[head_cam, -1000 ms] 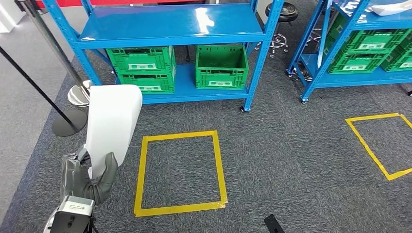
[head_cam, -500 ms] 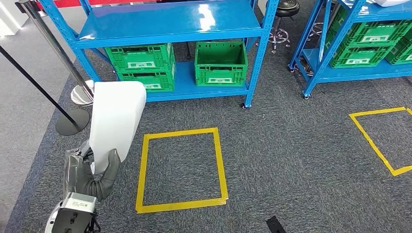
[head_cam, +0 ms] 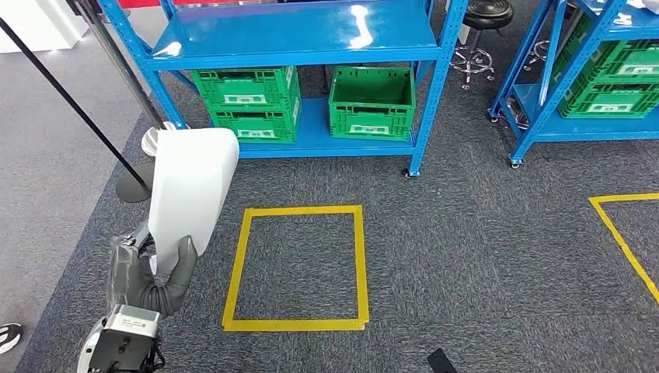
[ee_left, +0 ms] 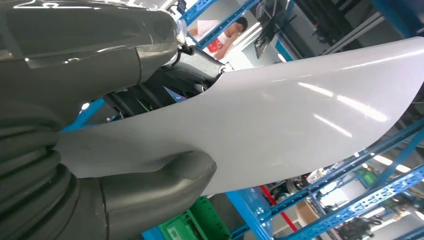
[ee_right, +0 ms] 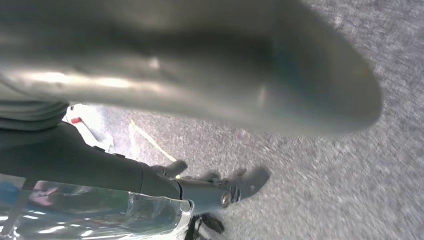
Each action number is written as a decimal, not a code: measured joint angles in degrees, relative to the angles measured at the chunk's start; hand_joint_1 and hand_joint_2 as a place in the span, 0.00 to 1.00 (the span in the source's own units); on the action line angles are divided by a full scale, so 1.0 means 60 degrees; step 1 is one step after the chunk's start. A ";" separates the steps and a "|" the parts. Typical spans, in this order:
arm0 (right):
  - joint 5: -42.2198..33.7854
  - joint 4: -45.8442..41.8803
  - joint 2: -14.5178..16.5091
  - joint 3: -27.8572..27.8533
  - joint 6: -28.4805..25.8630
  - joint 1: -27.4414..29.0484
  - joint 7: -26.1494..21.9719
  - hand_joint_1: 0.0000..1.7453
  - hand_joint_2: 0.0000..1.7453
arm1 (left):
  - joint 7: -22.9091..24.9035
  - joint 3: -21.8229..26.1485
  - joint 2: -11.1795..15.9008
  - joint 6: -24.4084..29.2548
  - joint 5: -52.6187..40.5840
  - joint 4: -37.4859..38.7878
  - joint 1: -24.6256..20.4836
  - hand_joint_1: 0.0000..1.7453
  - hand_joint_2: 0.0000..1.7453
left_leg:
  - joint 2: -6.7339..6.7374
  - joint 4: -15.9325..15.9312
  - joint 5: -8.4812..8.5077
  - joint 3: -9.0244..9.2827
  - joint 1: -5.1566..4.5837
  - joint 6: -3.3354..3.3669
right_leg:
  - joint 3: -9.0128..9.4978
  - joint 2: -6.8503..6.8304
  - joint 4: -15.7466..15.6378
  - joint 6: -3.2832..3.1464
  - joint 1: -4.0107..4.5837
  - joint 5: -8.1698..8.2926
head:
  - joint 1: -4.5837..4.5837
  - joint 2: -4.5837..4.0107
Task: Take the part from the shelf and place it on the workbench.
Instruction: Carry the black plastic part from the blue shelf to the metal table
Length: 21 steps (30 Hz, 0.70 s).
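In the head view the left hand (head_cam: 148,276) stands at the lower left of the frame and holds the part (head_cam: 190,190) upright over grey carpet (head_cam: 482,256), beside a yellow tape square (head_cam: 299,268). The left wrist view shows the grip closer: the thumb (ee_left: 165,182) presses one face of the smooth, glossy, curved white panel and the dark fingers (ee_left: 165,82) the other. The right hand (ee_right: 220,187) is blurred above the carpet, so I cannot tell its fingers' state.

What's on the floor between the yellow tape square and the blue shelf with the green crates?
Bare grey carpet, seen in the head view.
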 joint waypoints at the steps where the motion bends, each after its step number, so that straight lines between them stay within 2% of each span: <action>1: 0.0007 0.0000 0.0008 -0.0001 0.0003 0.0015 0.0000 0.00 0.00 | -0.0003 -0.0007 0.0021 0.0005 0.0000 0.0009 0.0000 1.00 1.00 | 0.0041 0.0017 0.0008 -0.0043 0.0000 -0.0004 | -0.0038 -0.0079 0.0040 -0.0072 0.0004 0.0005 | -0.0025 0.0000; 2: 0.0018 0.0000 0.0017 -0.0001 0.0003 0.0022 0.0000 0.00 0.00 | -0.0002 -0.0012 0.0045 0.0009 0.0000 0.0020 -0.0003 1.00 1.00 | 0.0197 0.0154 -0.0064 -0.0134 -0.0011 -0.0003 | -0.0061 -0.0159 0.0066 -0.0141 0.0017 0.0012 | -0.0062 0.0000; 3: 0.0026 0.0000 0.0022 -0.0001 0.0005 0.0026 0.0000 0.00 0.00 | -0.0002 -0.0015 0.0063 0.0012 0.0000 0.0029 -0.0016 1.00 1.00 | 0.0411 0.0489 -0.0256 -0.0299 -0.0025 0.0004 | -0.0080 -0.0243 0.0075 -0.0195 0.0037 0.0020 | -0.0101 0.0000; 5: 0.0045 0.0000 0.0010 -0.0002 0.0030 0.0040 0.0004 0.00 0.00 | -0.0003 -0.0022 0.0081 0.0015 0.0002 0.0040 -0.0043 1.00 1.00 | 0.0811 0.1699 -0.0866 -0.0879 -0.0075 0.0032 | -0.0105 -0.0433 0.0072 -0.0276 0.0123 0.0029 | -0.0172 0.0000; 6: 0.0053 0.0000 0.0003 -0.0002 0.0050 0.0047 0.0007 0.00 0.00 | -0.0004 -0.0023 0.0086 0.0018 0.0003 0.0045 -0.0043 1.00 1.00 | 0.0868 0.2358 -0.1133 -0.1197 -0.0098 0.0054 | -0.0120 -0.0544 0.0072 -0.0301 0.0174 0.0029 | -0.0180 0.0000; 7: 0.0061 0.0000 -0.0003 -0.0003 0.0068 0.0051 0.0011 0.00 0.00 | -0.0004 -0.0023 0.0091 0.0024 0.0004 0.0051 -0.0033 1.00 1.00 | 0.0884 0.2823 -0.1279 -0.1418 -0.0125 0.0091 | -0.0131 -0.0647 0.0072 -0.0324 0.0223 0.0028 | -0.0181 0.0000; 8: 0.0072 0.0000 -0.0004 -0.0003 0.0081 0.0048 0.0014 0.00 0.00 | -0.0004 -0.0023 0.0103 0.0031 0.0004 0.0057 -0.0019 1.00 1.00 | 0.0890 0.2947 -0.1249 -0.1468 -0.0172 0.0168 | -0.0137 -0.0756 0.0072 -0.0347 0.0277 0.0023 | -0.0183 0.0000; 9: 0.0081 0.0000 -0.0004 -0.0002 0.0083 0.0040 0.0015 0.00 0.00 | -0.0004 -0.0023 0.0115 0.0039 0.0004 0.0062 -0.0009 1.00 1.00 | 0.0916 0.2691 -0.1061 -0.1319 -0.0241 0.0283 | -0.0134 -0.0860 0.0070 -0.0364 0.0333 0.0019 | -0.0183 0.0000; 10: 0.0087 0.0000 -0.0003 -0.0002 0.0083 0.0030 0.0015 0.00 0.00 | -0.0004 -0.0024 0.0124 0.0050 0.0004 0.0064 -0.0006 1.00 1.00 | 0.0997 0.2129 -0.0781 -0.1005 -0.0336 0.0437 | -0.0125 -0.0960 0.0067 -0.0377 0.0378 0.0014 | -0.0184 0.0000; 11: 0.0094 0.0000 0.0004 -0.0001 0.0084 0.0017 0.0015 0.00 0.00 | -0.0004 -0.0024 0.0133 0.0060 0.0004 0.0062 -0.0012 1.00 1.00 | 0.1215 0.1449 -0.0536 -0.0629 -0.0469 0.0619 | -0.0113 -0.1063 0.0062 -0.0388 0.0419 0.0007 | -0.0179 0.0000; 12: 0.0096 -0.0001 0.0008 -0.0001 0.0085 0.0007 0.0015 0.00 0.00 | -0.0004 -0.0025 0.0137 0.0069 0.0004 0.0059 -0.0029 1.00 1.00 | 0.1438 0.0877 -0.0385 -0.0319 -0.0584 0.0755 | -0.0111 -0.1158 0.0059 -0.0389 0.0459 0.0001 | -0.0179 0.0000; 13: 0.0098 -0.0001 0.0013 -0.0001 0.0088 -0.0001 0.0015 0.00 0.00 | -0.0007 -0.0025 0.0140 0.0081 0.0003 0.0056 -0.0045 1.00 1.00 | 0.1601 0.0511 -0.0323 -0.0137 -0.0683 0.0837 | -0.0113 -0.1257 0.0054 -0.0388 0.0482 -0.0003 | -0.0180 0.0000; 14: 0.0100 -0.0001 0.0019 0.0000 0.0092 -0.0005 0.0018 0.00 0.00 | -0.0009 -0.0024 0.0146 0.0088 0.0002 0.0056 -0.0054 1.00 1.00 | 0.1680 0.0349 -0.0336 -0.0080 -0.0750 0.0867 | -0.0111 -0.1369 0.0043 -0.0383 0.0497 -0.0005 | -0.0180 0.0000; 16: 0.0115 -0.0003 0.0030 0.0004 0.0098 -0.0018 0.0056 0.00 0.00 | -0.0004 -0.0022 0.0157 0.0099 -0.0008 0.0050 -0.0040 1.00 1.00 | 0.1461 0.0240 -0.0280 -0.0086 -0.0747 0.0833 | -0.0080 -0.1568 0.0008 -0.0342 0.0496 -0.0025 | -0.0196 0.0000; 17: 0.0128 -0.0005 0.0037 0.0008 0.0099 -0.0031 0.0091 0.00 0.00 | 0.0005 -0.0024 0.0161 0.0104 -0.0024 0.0044 -0.0033 1.00 1.00 | 0.1342 0.0167 -0.0231 -0.0060 -0.0714 0.0822 | -0.0076 -0.1464 0.0056 -0.0307 0.0479 -0.0090 | -0.0198 0.0000; 19: 0.0152 -0.0005 0.0039 0.0019 0.0103 -0.0049 0.0156 0.00 0.00 | 0.0026 -0.0043 0.0158 0.0110 -0.0061 0.0033 -0.0061 1.00 1.00 | 0.1118 0.0042 -0.0130 0.0001 -0.0638 0.0827 | -0.0261 -0.0958 0.0562 -0.0242 0.0453 -0.0439 | -0.0178 0.0000; 20: 0.0157 -0.0005 0.0027 0.0022 0.0105 -0.0039 0.0175 0.00 0.00 | 0.0032 -0.0065 0.0153 0.0113 -0.0076 0.0034 -0.0074 1.00 1.00 | 0.0989 0.0032 -0.0112 -0.0001 -0.0640 0.0842 | -0.0505 -0.0665 0.1125 -0.0221 0.0449 -0.0722 | -0.0158 0.0000; 21: 0.0158 -0.0004 0.0012 0.0023 0.0107 -0.0019 0.0188 0.00 0.00 | 0.0038 -0.0089 0.0149 0.0111 -0.0081 0.0036 -0.0078 1.00 1.00 | 0.0854 0.0036 -0.0102 -0.0008 -0.0644 0.0856 | -0.0793 -0.0516 0.1745 -0.0207 0.0456 -0.0975 | -0.0137 0.0000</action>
